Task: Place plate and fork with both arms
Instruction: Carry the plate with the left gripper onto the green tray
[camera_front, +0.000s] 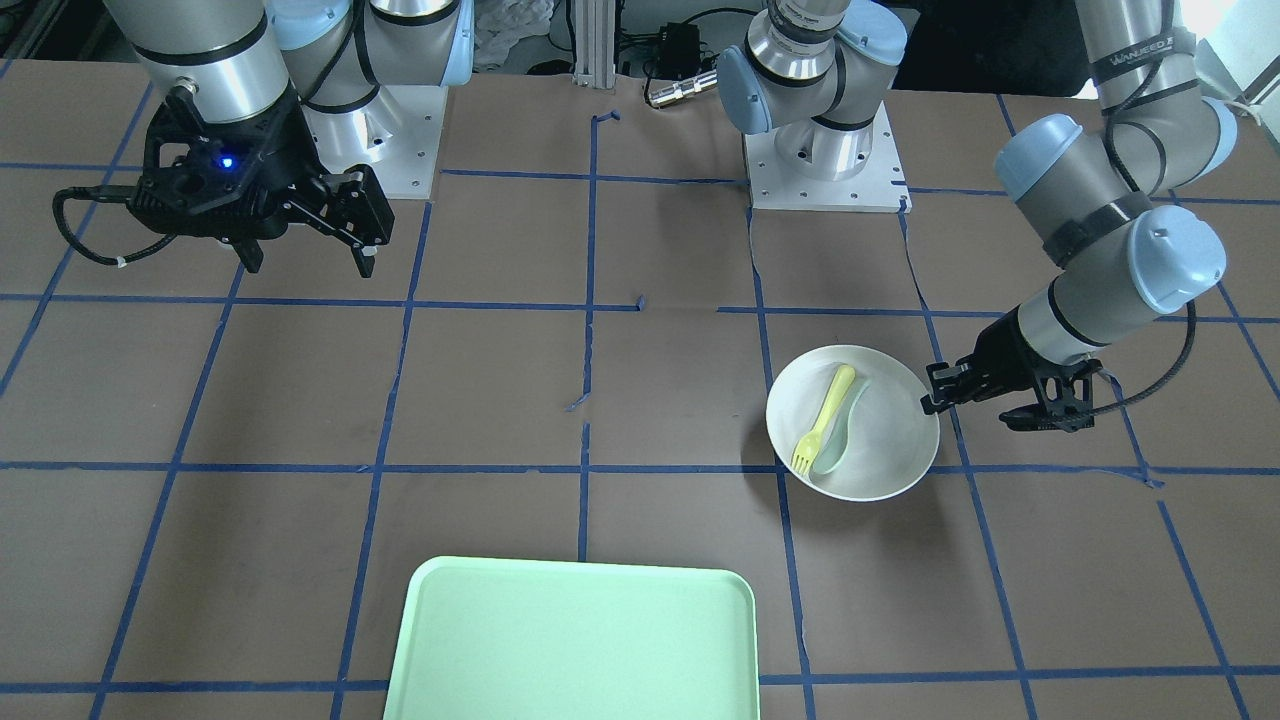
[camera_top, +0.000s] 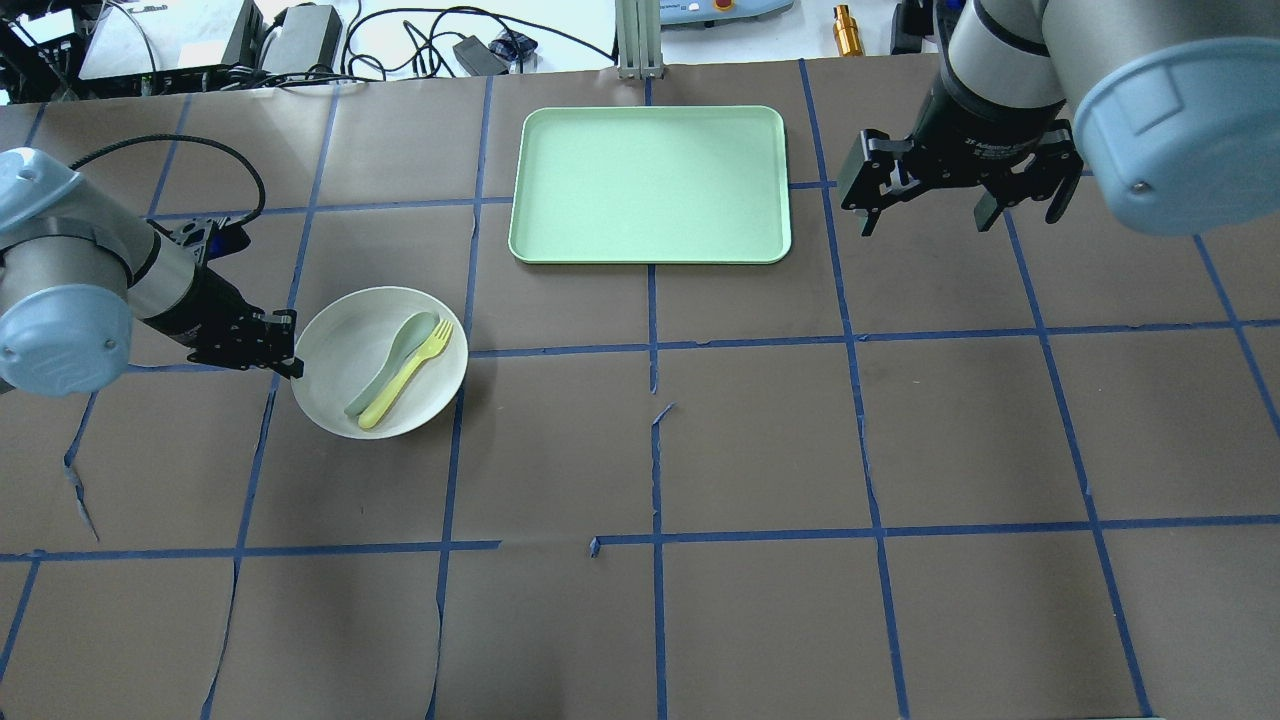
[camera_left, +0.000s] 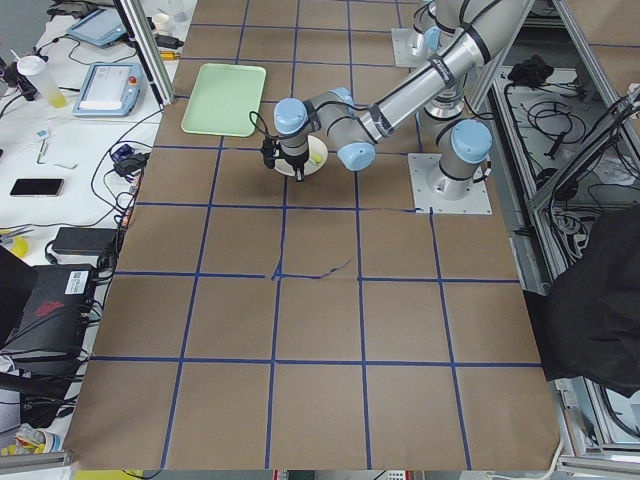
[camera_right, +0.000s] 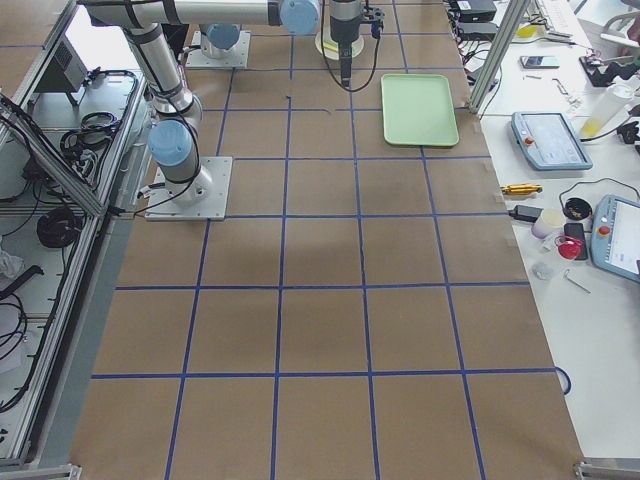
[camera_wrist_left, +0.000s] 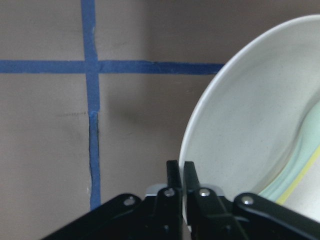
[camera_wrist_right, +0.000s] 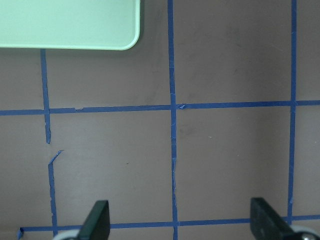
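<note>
Pinching the plate by its rim, left hand clamped (right hand wide open, empty); "WANJEED" strap.

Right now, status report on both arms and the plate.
Left pincer shut on plate rim. Right pincer open, beside tray. Fork and spoon lying in plate.

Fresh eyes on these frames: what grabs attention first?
The left gripper pinches the rim of the plate, which carries the fork and a spoon side by side, at the overhead view's left. The right gripper hangs open above the table beside the green tray, which holds nothing.
</note>
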